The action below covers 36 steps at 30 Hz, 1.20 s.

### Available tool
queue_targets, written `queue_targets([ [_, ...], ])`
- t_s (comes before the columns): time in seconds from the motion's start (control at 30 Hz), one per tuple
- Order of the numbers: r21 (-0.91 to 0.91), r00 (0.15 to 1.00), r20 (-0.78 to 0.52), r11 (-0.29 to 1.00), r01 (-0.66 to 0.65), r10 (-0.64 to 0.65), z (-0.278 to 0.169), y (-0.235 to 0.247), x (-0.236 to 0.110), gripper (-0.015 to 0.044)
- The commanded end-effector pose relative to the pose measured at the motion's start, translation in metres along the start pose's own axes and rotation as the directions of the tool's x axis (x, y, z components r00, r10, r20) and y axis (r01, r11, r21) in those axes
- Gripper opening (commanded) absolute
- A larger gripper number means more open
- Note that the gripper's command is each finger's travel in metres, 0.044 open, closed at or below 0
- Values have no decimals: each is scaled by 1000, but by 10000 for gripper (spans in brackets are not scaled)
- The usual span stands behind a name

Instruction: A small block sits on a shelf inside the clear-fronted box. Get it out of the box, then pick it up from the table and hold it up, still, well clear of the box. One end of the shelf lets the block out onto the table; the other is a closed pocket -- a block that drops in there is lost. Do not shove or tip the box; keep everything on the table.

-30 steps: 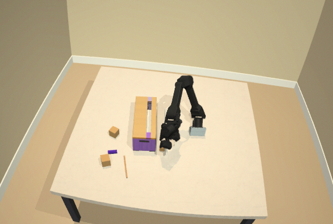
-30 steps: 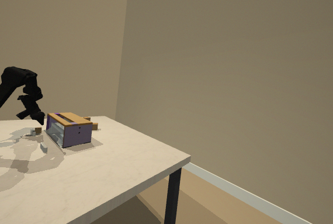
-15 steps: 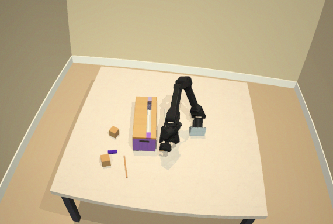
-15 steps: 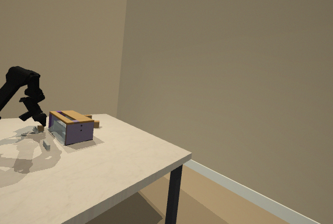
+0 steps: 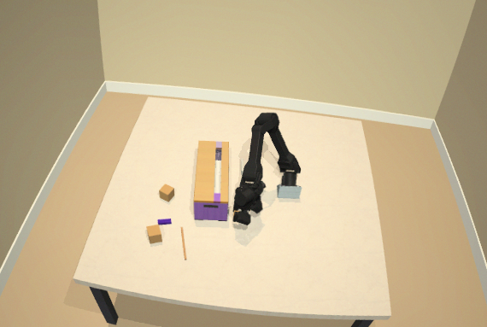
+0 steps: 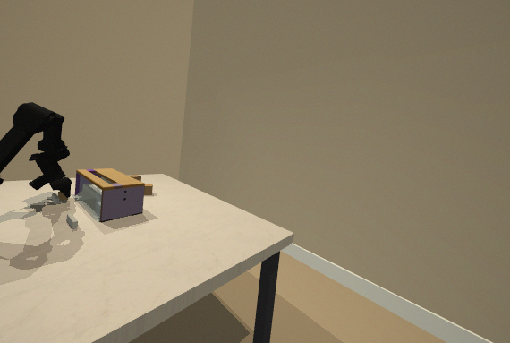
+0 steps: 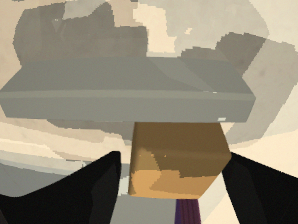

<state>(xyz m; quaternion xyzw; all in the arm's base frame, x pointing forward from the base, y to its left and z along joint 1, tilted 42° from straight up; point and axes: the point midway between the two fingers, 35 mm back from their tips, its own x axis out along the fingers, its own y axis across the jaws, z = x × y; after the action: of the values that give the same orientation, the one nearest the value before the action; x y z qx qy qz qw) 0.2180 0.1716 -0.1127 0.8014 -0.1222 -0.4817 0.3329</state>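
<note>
Now straddling the small tan wooden block point(image 7: 176, 161) out on the pale bench point(image 5: 299, 235), just beside the purple-ended clear-fronted box point(image 5: 211, 179).

Black claw point(image 7: 172, 211) low, jaws apart either side of the block, not yet clamped. Plain matte cube, flat-sided; likely light, rigid, not slippery. Best taken squarely across two opposite faces, mid-height.
</note>
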Motion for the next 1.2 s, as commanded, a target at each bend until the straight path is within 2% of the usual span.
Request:
queue_targets([
  [0.0,-11,1000,0,1000,-7,7,3,2,3,180],
  [0.07,-11,1000,0,1000,-7,7,3,2,3,127],
  [0.23,-11,1000,0,1000,-7,7,3,2,3,94],
  [0.37,-9,1000,0,1000,-5,5,-4,0,-11,0],
  [0.6,-3,1000,1,1000,-2,2,-22,-1,-51,0],
  [0.87,-13,1000,0,1000,4,-4,-25,1,-58,0],
  [1.17,-150,997,-12,986,69,-72,-41,19,-93,0],
])
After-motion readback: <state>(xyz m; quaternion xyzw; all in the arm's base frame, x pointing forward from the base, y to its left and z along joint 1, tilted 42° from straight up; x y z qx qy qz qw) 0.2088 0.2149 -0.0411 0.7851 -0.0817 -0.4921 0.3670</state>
